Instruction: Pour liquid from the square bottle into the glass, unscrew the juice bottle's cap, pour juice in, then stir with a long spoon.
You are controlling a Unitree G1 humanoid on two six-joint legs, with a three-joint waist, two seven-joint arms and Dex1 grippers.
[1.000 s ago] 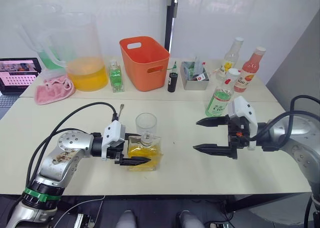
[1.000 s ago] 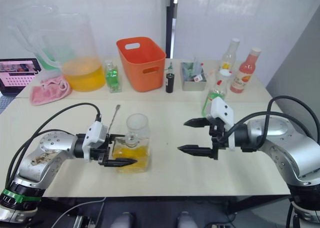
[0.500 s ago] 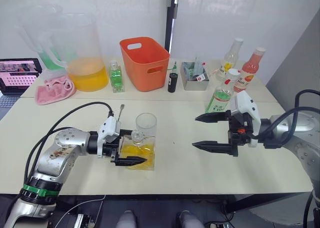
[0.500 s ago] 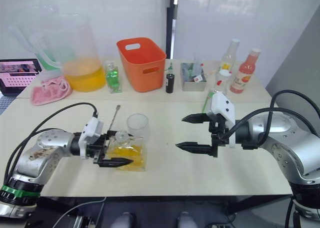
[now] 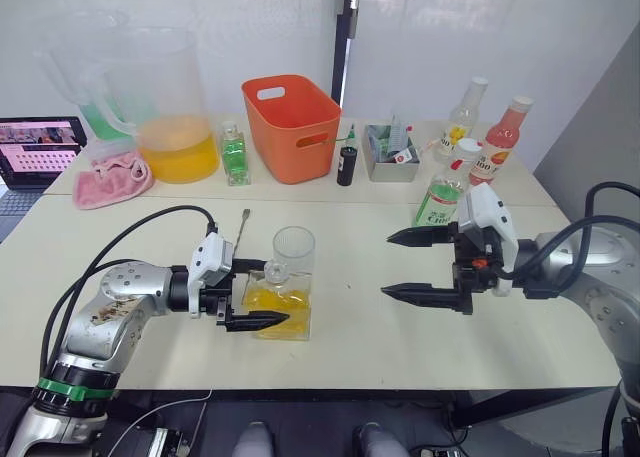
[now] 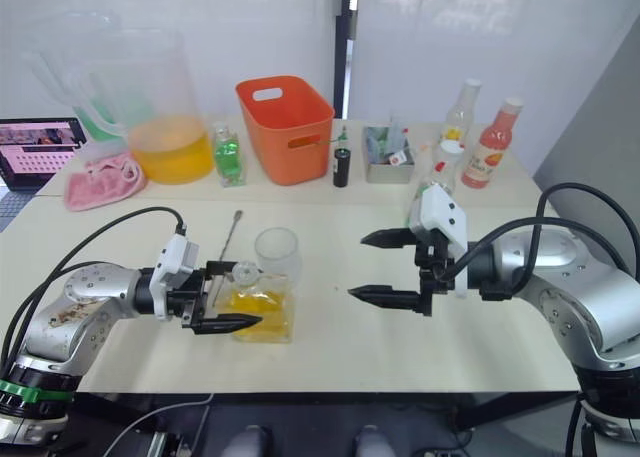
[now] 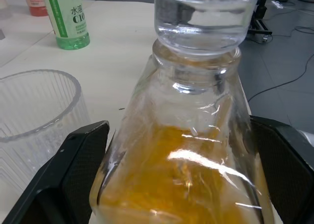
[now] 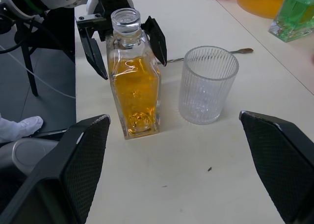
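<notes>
Left gripper (image 5: 255, 295) sits at the near left of the table (image 5: 350, 357), its two black fingers spread wide to either side of the square bottle (image 5: 276, 302). From the left wrist view the bottle stands between the pads with a sliver of space each side, so nothing is clamped yet; I cannot tell whether either pad is touching the glass wall. The bottle stands upright, stopper in, with yellow liquid (image 8: 134, 91) reaching most of the way up its body.

Risk, as I judge it: the body is faceted, so if the fingers close on the slanted faces, not the flat ones, the bottle could twist or squirt out of the grip. The stopper is in the neck, so a tilt now would pour nothing or drop it into the glass.

Just beyond the bottle, a little to its right, stands the glass (image 5: 294, 250), close enough that a shove of the bottle could knock it.

Right gripper (image 5: 423, 267) hovers well to the right, wide apart and empty.

Farther off, behind that gripper, stands the juice bottle (image 5: 437, 199) with its cap on. The spoon (image 5: 240, 230) lies left of the glass, pointing away.
</notes>
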